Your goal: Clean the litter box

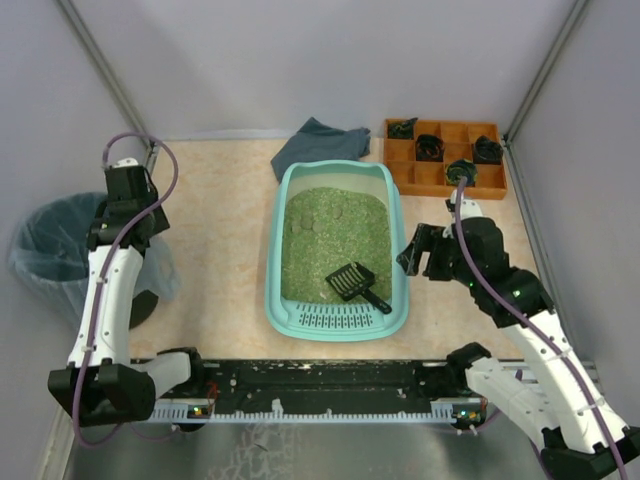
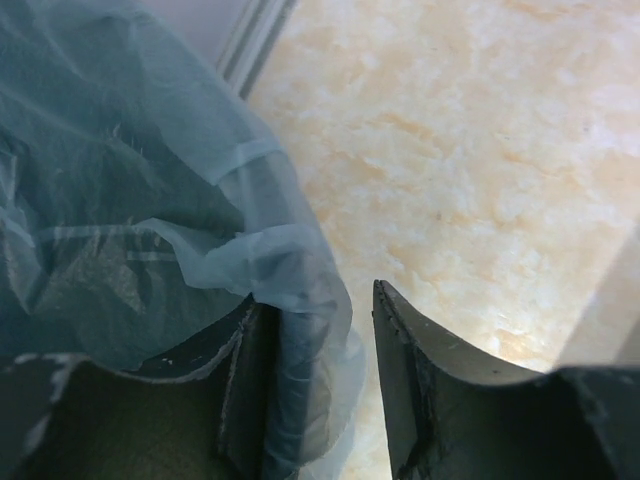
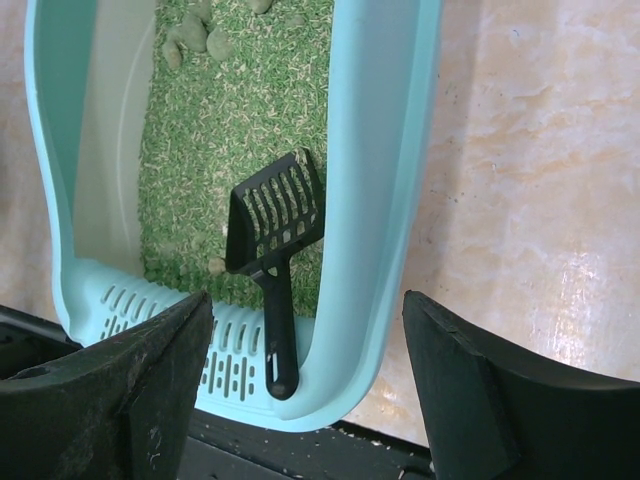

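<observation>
The black rail (image 1: 320, 385) carrying both arm bases is running along the near edge of the worktop (image 1: 220, 230). From its left end, the left arm is rising and leaning out to the left, its wrist bending down over the round bin (image 1: 30, 265) with its bluish bag, which is standing on the worktop's left side. The left tool (image 2: 318, 295) is standing partway open astride the bag-covered rim: the film is lying against one finger (image 2: 250, 390), while a sliver of worktop is showing between it and the other finger. It is not yet pinching anything.

The right arm is reaching forward and folding inward at the elbow, holding its wrist just to the right of the litter box (image 1: 276, 250). The right tool (image 3: 305, 300) is spread wide and gripping nothing, hovering above the box's right rim.

The litter box is sitting in the middle of the worktop, slotted grille toward the arms and green litter filling it. A black scoop (image 1: 355, 283) is lying in its near right corner, head on the litter and handle resting on the grille. Beyond it, a grey cloth (image 1: 315, 145) is lying crumpled, with an orange compartment tray (image 1: 400, 170) to the right.
</observation>
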